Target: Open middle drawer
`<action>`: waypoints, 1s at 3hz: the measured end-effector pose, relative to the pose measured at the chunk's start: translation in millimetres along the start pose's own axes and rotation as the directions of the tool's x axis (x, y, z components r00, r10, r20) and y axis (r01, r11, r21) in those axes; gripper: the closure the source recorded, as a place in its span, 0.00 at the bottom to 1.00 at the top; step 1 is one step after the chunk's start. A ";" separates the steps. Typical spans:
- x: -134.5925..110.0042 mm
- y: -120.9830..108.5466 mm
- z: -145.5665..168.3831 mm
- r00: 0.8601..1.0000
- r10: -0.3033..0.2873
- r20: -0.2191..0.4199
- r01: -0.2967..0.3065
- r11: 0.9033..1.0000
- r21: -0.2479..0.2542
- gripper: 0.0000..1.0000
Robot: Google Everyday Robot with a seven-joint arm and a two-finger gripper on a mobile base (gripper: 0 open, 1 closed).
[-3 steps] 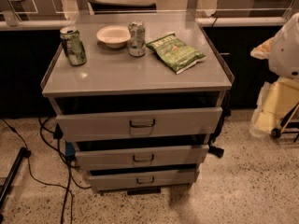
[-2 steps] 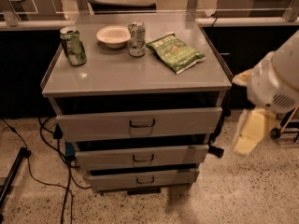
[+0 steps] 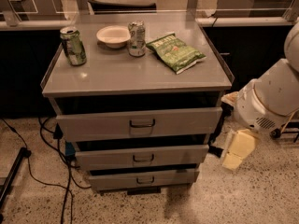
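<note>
The gripper (image 3: 237,149) swings down closer, now just right of the middle drawer (image 3: 177,155); it is fully open. Handle (image 3: 142,158) untouched, so the reach comes next.

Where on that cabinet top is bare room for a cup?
The front strip of the cabinet top is bare, in front of the green can, silver can and chip bag. The back strip is bare too, behind the white bowl and chip bag. The gripper hangs low, right of the middle drawer.
</note>
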State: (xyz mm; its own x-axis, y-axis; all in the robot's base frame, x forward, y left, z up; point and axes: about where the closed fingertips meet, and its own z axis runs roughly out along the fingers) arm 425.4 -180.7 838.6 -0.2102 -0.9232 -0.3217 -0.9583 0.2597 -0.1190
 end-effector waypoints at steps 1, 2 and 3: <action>22.3 4.1 22.6 1.000 0.016 -0.007 -0.016 1.000 -0.012 0.00; 50.8 8.6 61.5 0.999 0.036 0.011 -0.036 0.999 -0.014 0.00; 72.4 7.0 125.6 0.997 0.038 0.066 -0.037 0.999 -0.006 0.00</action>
State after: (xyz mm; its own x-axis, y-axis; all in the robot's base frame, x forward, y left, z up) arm 427.8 -210.2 696.5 -0.2328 -0.8920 -0.3875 -0.9510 0.2922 -0.1014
